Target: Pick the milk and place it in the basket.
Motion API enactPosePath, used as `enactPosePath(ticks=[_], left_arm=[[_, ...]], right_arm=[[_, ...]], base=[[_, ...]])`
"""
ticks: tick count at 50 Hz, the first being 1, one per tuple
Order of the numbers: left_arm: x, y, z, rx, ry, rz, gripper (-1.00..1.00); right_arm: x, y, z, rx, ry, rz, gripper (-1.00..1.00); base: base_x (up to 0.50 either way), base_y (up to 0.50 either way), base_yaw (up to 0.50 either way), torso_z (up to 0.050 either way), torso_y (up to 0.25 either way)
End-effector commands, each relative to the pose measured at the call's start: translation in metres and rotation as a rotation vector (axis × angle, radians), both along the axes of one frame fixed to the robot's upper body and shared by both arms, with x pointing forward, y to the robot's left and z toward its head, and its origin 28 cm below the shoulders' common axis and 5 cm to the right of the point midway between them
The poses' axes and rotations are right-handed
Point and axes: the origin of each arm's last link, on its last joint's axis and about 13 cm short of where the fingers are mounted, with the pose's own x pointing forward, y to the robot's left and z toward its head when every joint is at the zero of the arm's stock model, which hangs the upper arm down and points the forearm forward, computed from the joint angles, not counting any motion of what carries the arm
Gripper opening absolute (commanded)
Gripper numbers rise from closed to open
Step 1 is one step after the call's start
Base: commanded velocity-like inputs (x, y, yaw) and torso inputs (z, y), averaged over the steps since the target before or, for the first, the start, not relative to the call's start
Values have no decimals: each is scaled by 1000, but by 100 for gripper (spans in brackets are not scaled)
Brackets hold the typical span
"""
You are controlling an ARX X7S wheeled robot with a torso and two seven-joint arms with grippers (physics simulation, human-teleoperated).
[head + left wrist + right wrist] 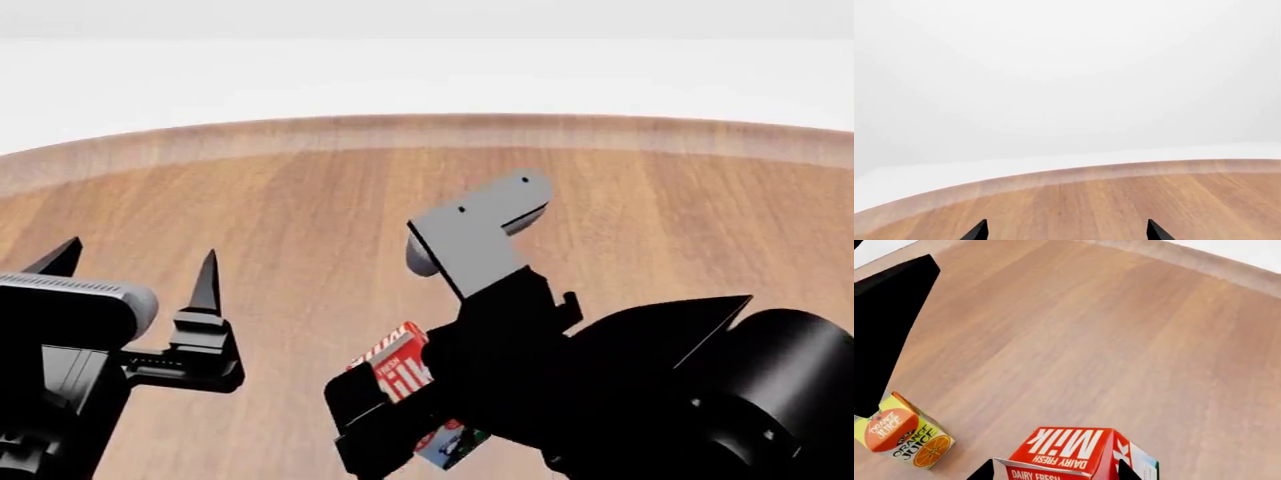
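the left hand (134, 270) sits at the left of the head view. its two thin black fingers (204, 285) point up and stand apart, with nothing between them. in the left wrist view only the two dark tips (978, 231) show, far from each other, over bare wood.

the surface (267, 200) is light brown wood with long grain lines. its far edge (427, 128) curves round and has a paler rim. behind it everything is plain white, and no walls or other room things can be made out.

the juice (902, 432) stands on the wood, away from the milk. it is yellow and orange, with "orange juice" on it and a picture of a cut orange. a big black shape hides part of its top.

the milk (1074, 452) has a red top. white letters say "milk", and smaller ones say "dairy fresh". one side is white with some blue and green. in the head view the milk (400, 375) is tilted, low in the middle, held up in the right hand (1057, 471). a dark finger sits against each side of the box, so the right hand is clamped on the milk.

the right arm (641, 390) is big and black, with a grey bracket (474, 235) on top.
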Motion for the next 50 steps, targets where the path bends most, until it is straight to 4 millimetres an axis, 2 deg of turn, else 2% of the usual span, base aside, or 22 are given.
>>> enactPosePath(ticks=[1,10,18,26,50], left_arm=[[-1,0,1,0,0,1,100],[-2,0,0,1,4,1,100],[-2,0,-1,2,7,0,100],[0,1,-3,1,11,2,100],[2,2,-4,3,15,8,100]], right_arm=[[3,-26,46,55,-126,-191,-100],[8,-42,59,99,-170,-306,-100],[6,-70,91,205,-263,-534,-100],[-10,-102,113,323,-351,-750,-100],[-64,-157,132,491,-444,-1131,-100]], base=[[0,0,0,0,0],[0,0,0,0,1],[0,0,0,0,1],[0,0,0,0,1],[0,0,0,0,1]])
